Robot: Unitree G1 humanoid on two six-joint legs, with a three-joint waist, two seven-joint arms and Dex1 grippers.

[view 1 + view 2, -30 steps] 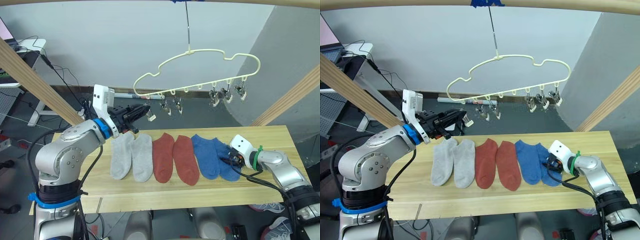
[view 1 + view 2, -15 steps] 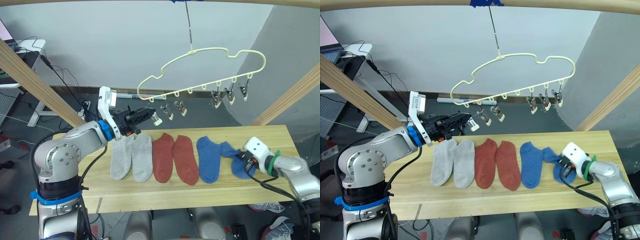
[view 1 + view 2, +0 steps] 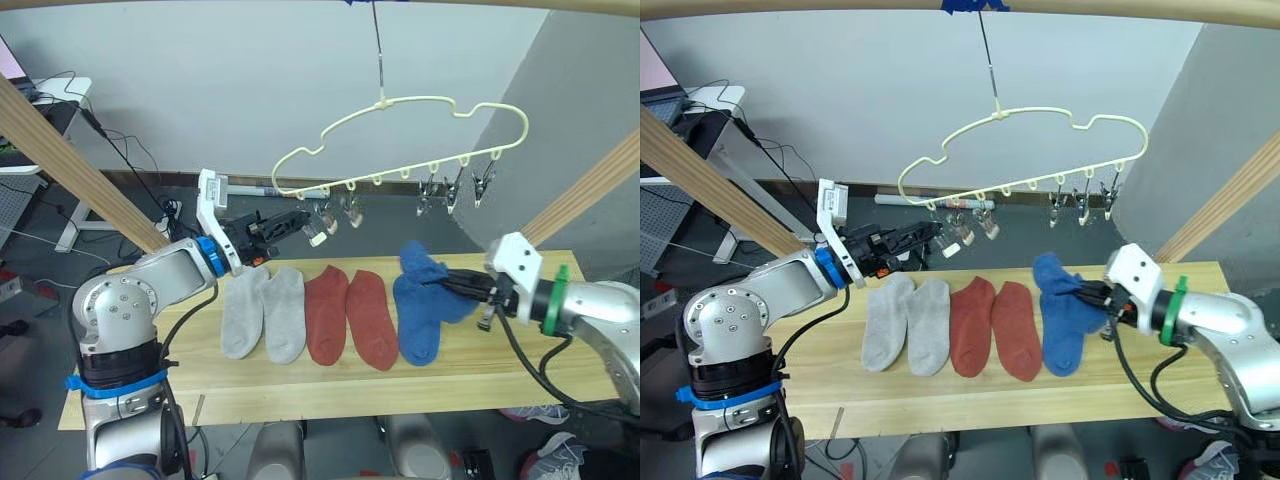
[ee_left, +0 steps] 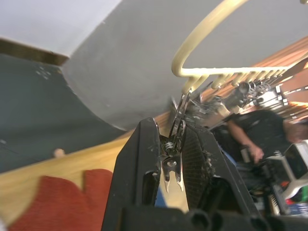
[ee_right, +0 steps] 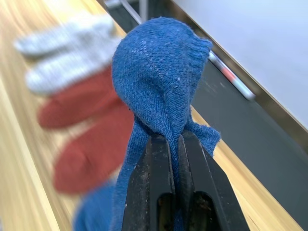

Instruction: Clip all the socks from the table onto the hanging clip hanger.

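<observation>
Since a moment ago your right gripper (image 3: 440,283) has lifted one soft blue ankle sock (image 3: 424,272) off the light plank table (image 3: 300,390), fingers pinched on it; your left gripper (image 4: 169,144) squeezes a small metal clip (image 4: 172,156) on the pale yellow wire hanger (image 3: 400,135).

the wooden table (image 3: 300,395) bears two grey socks (image 3: 262,312), two red socks (image 3: 347,317), one blue sock (image 3: 416,325).
</observation>
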